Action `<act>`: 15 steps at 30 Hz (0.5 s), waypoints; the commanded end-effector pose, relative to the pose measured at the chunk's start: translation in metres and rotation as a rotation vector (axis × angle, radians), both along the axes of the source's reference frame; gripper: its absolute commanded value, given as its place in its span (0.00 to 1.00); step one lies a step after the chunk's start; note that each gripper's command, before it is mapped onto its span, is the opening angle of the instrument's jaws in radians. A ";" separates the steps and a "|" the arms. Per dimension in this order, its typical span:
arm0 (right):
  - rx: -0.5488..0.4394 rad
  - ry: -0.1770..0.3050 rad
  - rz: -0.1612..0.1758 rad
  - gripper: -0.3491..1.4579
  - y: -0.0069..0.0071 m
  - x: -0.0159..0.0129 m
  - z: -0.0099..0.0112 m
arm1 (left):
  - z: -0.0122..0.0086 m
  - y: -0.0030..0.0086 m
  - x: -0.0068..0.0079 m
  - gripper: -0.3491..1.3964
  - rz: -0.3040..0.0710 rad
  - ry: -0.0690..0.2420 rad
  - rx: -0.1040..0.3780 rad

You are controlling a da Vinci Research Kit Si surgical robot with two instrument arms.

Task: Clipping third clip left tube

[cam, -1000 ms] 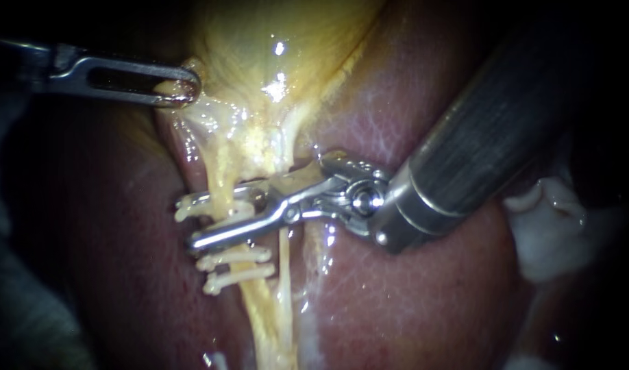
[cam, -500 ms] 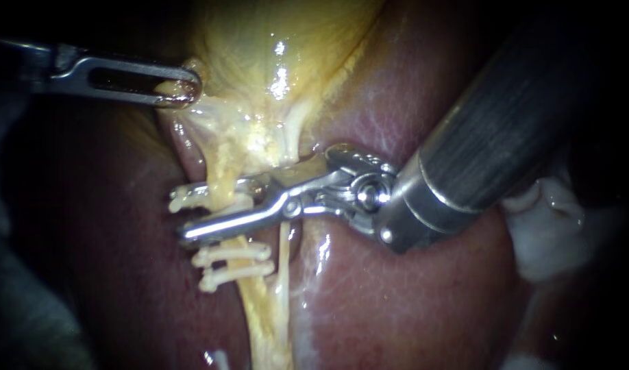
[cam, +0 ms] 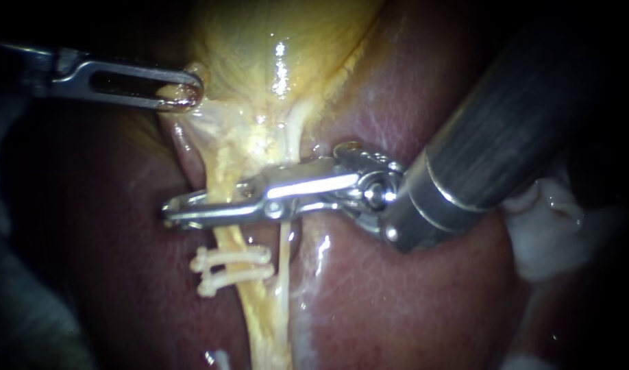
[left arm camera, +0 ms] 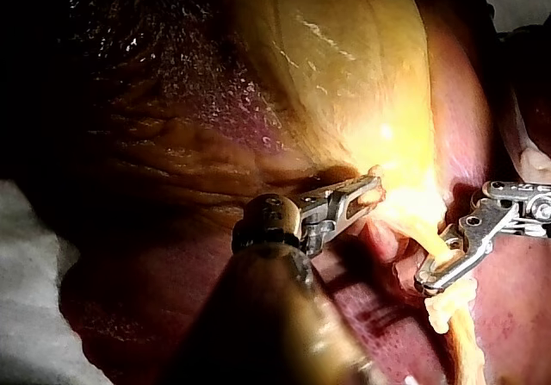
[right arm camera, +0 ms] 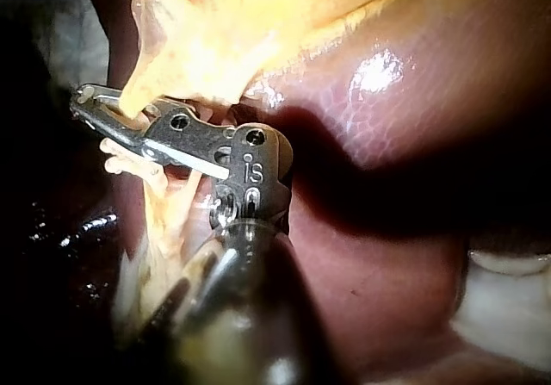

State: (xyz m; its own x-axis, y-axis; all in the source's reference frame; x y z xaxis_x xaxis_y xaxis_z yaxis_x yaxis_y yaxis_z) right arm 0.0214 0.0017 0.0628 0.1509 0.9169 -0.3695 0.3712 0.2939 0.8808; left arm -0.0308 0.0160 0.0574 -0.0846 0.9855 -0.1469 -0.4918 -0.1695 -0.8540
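My right instrument [cam: 181, 210] comes in from the upper right, its jaws pressed nearly together across the left tube [cam: 220, 164], gripping it from both sides. The clip between them is hidden. This pale yellow tube runs down from the gallbladder [cam: 273, 48] over the liver [cam: 397, 294]; two white clips [cam: 233, 257] already cross it just below my jaws. A thinner tube [cam: 283, 260] runs just beside it. My left instrument [cam: 183, 90], jaws closed on the gallbladder's lower edge, draws the tube taut. To do this well, I judge I should squeeze fully, square to the tube, stay apart from the lower clips and the thinner tube, then open without tugging.
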 end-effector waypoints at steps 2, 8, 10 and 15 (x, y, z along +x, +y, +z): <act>0.001 -0.005 0.002 0.00 -0.0001 0.0001 0.0003 | 0.0000 0.0000 0.0000 0.00 0.000 0.000 0.000; -0.001 -0.006 0.001 0.00 -0.0001 0.0000 0.0011 | 0.0000 0.0000 0.0000 0.00 0.000 0.000 0.000; -0.002 -0.006 0.001 0.00 0.0000 -0.0001 0.0011 | 0.0000 0.0000 0.0000 0.00 0.000 0.000 0.000; -0.004 -0.001 -0.006 0.06 -0.0005 0.0000 0.0013 | 0.0000 0.0000 0.0000 0.00 0.001 0.000 0.000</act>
